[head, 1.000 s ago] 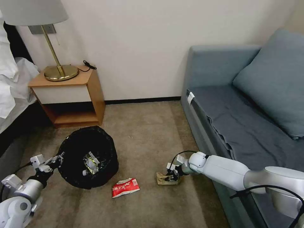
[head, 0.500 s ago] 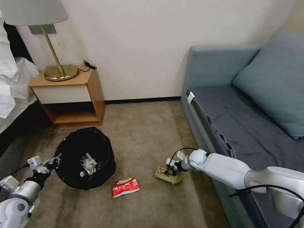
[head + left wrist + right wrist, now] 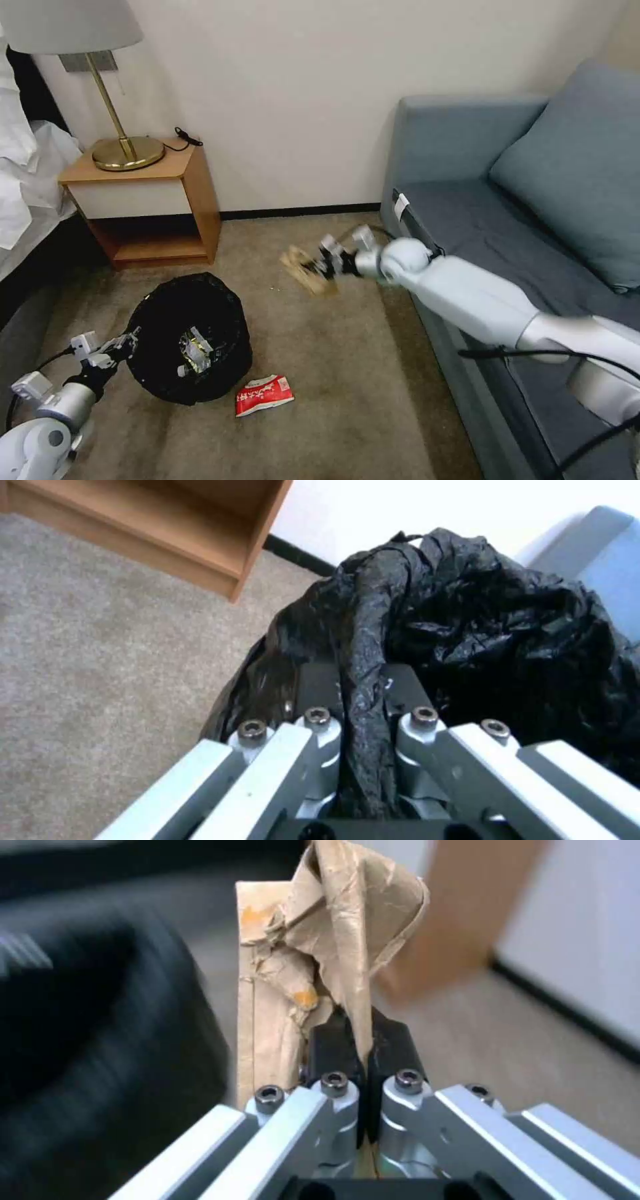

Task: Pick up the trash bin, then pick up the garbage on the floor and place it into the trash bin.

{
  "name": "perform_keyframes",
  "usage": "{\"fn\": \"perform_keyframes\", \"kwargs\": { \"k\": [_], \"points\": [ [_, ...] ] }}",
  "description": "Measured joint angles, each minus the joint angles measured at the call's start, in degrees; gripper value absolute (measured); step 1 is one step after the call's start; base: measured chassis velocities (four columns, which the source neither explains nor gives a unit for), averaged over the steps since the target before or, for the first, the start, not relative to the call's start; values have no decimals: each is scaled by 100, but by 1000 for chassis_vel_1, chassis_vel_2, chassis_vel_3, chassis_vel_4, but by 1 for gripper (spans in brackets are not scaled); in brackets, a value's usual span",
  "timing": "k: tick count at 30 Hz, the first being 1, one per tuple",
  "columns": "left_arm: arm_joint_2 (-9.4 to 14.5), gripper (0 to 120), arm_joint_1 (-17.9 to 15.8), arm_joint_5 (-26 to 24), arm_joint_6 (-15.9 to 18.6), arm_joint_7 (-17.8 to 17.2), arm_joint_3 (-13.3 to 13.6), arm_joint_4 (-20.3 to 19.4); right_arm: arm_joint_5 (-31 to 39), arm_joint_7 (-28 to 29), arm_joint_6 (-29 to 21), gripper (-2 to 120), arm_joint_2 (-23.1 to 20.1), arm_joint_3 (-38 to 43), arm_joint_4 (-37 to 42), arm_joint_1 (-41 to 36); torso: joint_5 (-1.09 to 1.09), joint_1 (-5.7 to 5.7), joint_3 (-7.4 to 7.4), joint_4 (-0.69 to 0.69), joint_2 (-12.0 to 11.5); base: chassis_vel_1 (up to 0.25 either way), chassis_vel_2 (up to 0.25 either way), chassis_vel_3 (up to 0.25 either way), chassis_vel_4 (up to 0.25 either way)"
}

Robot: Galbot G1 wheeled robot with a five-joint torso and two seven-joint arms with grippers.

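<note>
One crumpled brown paper hangs above the carpet in our right gripper, whose fingers pinch it tight, while our left gripper is clamped on the bagged rim of the trash bin, with the red snack packet lying just beside the bin.

Bin sitting left of my snack packet on floor; nightstand standing behind; sofa lying to my right.

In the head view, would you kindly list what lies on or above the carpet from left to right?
Left gripper → trash bin → red packet → brown paper → right gripper.
</note>
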Motion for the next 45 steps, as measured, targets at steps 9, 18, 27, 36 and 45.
{"fn": "perform_keyframes", "kwargs": {
  "k": [9,18,27,36,45],
  "points": [
    [114,4,-45,-125,14,0,93,19,173,294,127,0,962,-185,725,303,-1,0,0,2,0,0,0,0,0],
    [151,4,-77,-380,80,-39,77,-27,-96,499,326,0,1257,-898,723,114,0,0,0,-1,0,0,0,0,0],
    [93,4,-21,-408,85,-27,72,-16,-342,674,352,0,1430,-1231,565,-101,0,0,0,1,0,0,0,0,0],
    [120,4,-11,-409,69,-28,58,-17,-472,726,356,14,1463,-1345,552,-134,1,0,0,0,0,0,0,0,0],
    [155,4,-10,-417,58,-19,36,12,-512,803,330,49,1444,-1370,576,-119,1,0,0,0,0,0,0,0,0]
  ]
}}
